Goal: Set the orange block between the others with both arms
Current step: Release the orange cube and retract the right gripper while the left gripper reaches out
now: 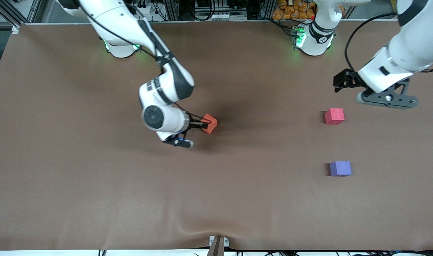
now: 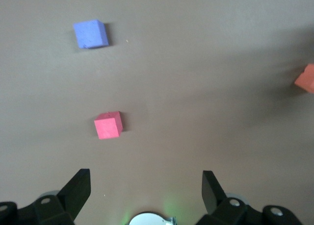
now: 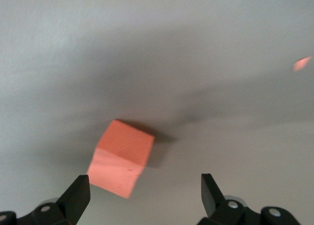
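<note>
At the front view's centre the orange block sat on the table below the spread fingers of the right gripper, unpinched and far from the red cube and purple cube on the right, where the left gripper hovered high behind them, fingers spread.

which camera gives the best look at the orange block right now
The right wrist view: the orange block is in clear view beyond the open right claw. The front view shows it small, partly hidden by that claw's fingers. The left wrist view catches only a sliver at its edge.
</note>
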Action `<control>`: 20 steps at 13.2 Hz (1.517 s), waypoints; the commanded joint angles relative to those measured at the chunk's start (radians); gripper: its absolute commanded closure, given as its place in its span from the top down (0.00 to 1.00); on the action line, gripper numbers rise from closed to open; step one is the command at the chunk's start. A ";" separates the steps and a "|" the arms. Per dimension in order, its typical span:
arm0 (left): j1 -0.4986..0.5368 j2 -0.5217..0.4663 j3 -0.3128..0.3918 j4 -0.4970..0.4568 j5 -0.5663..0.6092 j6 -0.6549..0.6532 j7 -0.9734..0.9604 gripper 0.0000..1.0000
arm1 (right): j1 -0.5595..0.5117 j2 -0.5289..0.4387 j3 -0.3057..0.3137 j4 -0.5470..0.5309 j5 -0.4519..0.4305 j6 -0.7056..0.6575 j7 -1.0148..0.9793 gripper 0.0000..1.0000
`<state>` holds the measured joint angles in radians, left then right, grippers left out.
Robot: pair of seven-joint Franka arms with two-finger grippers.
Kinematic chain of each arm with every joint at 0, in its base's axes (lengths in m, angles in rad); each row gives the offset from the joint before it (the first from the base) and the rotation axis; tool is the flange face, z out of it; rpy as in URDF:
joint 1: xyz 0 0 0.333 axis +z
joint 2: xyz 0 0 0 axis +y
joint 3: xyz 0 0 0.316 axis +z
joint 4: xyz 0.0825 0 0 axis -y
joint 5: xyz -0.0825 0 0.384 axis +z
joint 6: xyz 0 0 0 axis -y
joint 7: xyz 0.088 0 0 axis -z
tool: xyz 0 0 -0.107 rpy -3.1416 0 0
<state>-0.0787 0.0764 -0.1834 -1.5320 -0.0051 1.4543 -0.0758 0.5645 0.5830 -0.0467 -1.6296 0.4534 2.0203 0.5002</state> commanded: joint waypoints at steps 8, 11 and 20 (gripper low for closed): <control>-0.039 0.051 -0.002 0.012 -0.015 -0.065 -0.005 1.00 | -0.360 -0.282 0.057 0.016 -0.230 -0.385 -0.154 1.00; -0.039 0.052 -0.002 0.012 -0.015 -0.065 -0.005 1.00 | -0.484 -0.345 0.177 0.048 -0.353 -0.405 -0.163 1.00; -0.093 0.103 -0.004 0.019 -0.019 -0.054 -0.010 1.00 | -0.638 -0.426 0.141 0.131 -0.478 -0.492 -0.514 1.00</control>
<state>-0.1271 0.1348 -0.1874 -1.5313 -0.0056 1.4079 -0.0756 -0.0479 0.1842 0.1002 -1.4972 0.0027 1.5436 0.0417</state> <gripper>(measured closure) 0.000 0.000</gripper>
